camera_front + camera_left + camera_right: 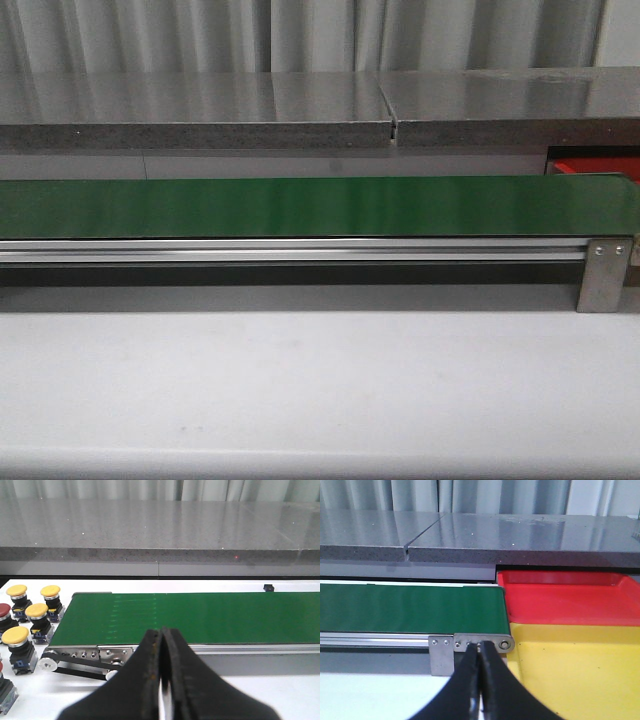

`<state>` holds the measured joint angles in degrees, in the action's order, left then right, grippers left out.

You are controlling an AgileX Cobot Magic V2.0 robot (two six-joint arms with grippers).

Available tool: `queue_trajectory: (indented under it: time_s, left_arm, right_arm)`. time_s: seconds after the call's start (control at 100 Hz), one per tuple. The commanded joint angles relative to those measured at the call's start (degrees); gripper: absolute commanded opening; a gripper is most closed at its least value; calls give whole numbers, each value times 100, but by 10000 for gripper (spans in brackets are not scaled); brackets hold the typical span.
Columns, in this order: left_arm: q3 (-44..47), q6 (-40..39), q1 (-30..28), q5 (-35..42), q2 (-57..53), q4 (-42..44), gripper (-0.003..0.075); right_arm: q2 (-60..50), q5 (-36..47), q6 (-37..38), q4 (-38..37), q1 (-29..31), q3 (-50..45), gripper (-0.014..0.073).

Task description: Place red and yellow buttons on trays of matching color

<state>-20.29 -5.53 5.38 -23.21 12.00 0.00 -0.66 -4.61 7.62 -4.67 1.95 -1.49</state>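
The left gripper (162, 645) is filling the near part of its wrist view, its two black fingers (145, 680) pressing together along their whole length and holding nothing. Just beyond its tips the end of the green belt (200, 617) is lying, with the roller and drive band of the belt frame (75, 657) just off to one side of the fingers. Past that end of the belt, well apart from the gripper, a group of push buttons is standing upright on the white table (280, 690): four yellow buttons (36, 611) on black bases and two red buttons (3, 611) at the picture's edge, partly cut off. None of them is touching the belt.

The right gripper (480, 647) is likewise sitting closed and empty, its fingertips (472, 652) meeting just in front of the metal end bracket (470, 644) of the belt. Beside that end of the belt, off to one side of the gripper, the yellow tray (580, 675) is lying nearer and the red tray (560, 602) is lying just behind it, their rims touching; both are showing only bare floors.

In the front view the belt is running across the whole width with nothing riding on it, and a corner of the red tray is peeking out beyond its right end. Neither arm is showing there.
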Motion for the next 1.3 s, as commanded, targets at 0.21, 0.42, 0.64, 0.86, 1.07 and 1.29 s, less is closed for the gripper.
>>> queue_trajectory:
  time_s: [0.21,0.42,0.64,0.86,1.07,1.29]
  left_arm:
    - [-383,-42,34,368,881,0,100]
    - [-396,-42,34,550,1251,0,507]
    - [-740,-42,-1,230,1834,0,511]
    - [-1497,-322,-508,-403,2607,0,511]
    - [-2187,-322,-1217,-1163,3358,-120,512]
    - [-2885,-322,-1832,-2042,4085,-124,512]
  right_arm:
    - [-102,461,-38,6,-4,124,-117]
    - [-102,461,-38,6,-4,124,-117]
    - [-102,461,-38,6,-4,124,-117]
    - [-102,461,-38,6,-4,124,-117]
    - [-102,461,-38,6,-4,124,-117]
    - [-102,461,-38,6,-4,124,-117]
